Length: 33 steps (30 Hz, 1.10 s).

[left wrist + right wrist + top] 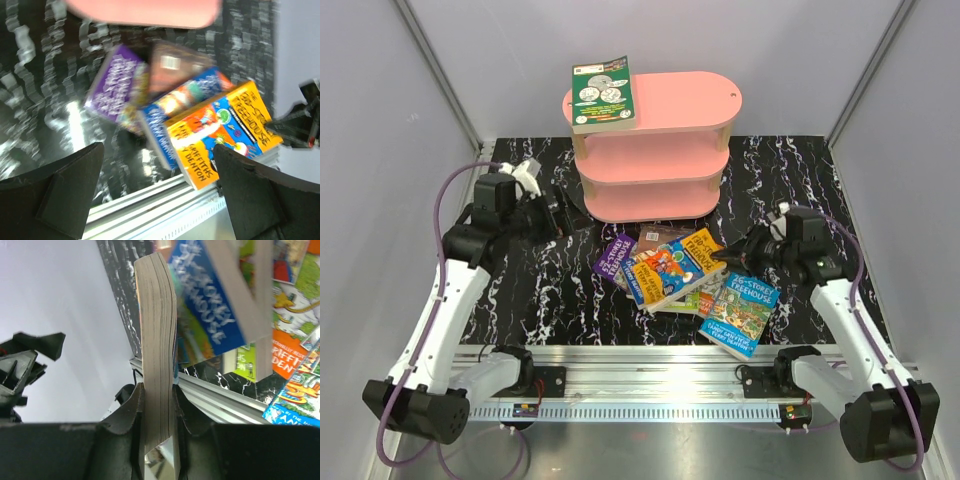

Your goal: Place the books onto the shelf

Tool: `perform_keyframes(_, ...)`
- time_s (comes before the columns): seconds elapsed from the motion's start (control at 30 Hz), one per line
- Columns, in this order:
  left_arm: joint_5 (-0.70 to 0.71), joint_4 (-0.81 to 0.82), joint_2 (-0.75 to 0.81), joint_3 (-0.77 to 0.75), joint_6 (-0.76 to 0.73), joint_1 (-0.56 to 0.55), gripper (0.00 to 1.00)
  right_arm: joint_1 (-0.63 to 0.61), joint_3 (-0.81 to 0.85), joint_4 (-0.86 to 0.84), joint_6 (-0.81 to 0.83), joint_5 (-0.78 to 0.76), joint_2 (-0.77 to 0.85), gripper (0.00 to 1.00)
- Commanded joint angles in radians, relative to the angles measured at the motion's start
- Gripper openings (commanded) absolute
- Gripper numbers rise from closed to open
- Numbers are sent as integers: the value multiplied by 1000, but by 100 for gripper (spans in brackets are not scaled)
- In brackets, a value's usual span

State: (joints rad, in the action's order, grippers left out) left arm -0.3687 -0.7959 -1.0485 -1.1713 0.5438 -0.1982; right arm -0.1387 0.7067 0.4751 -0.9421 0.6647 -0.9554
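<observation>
Several books lie in a loose pile (670, 272) on the black marbled table in front of the pink shelf (680, 150). One green book (603, 93) rests on the shelf's top board. My right gripper (723, 257) is shut on the right edge of the pile's top book, an orange and blue one (675, 262). The right wrist view shows that book's page edge (157, 340) upright, clamped in my right gripper (159, 405). My left gripper (556, 214) hangs open left of the pile, nothing between its fingers (60, 190); the orange book (225, 135) lies ahead of it.
A purple book (613, 258) sits at the pile's left. A blue Treehouse book (742, 313) lies apart at the right, near the metal rail (650, 365) along the table's front edge. White walls enclose the table on three sides.
</observation>
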Motion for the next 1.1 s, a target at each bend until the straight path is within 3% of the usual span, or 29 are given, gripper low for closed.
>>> perform_keyframes(0.0,-171,200,21,16,-12,-46,99,-10,181,118,92,73,9,0)
perform_keyframes(0.23,-432,493,-27,4,42,-113,99,-15,407,166,215,335,-32,0)
perform_keyframes(0.43,-527,491,-97,-68,-2,-125,99,-15,444,54,106,493,-17,0)
perform_keyframes(0.8,-657,547,-136,-33,33,-244,98,-15,450,-32,34,484,-17,0)
perform_keyframes(0.97,-711,546,-125,7,36,-274,91,-16,456,-47,34,481,-32,0)
perform_keyframes(1.07,-723,505,-120,12,13,-294,81,-16,456,-69,23,481,-39,0)
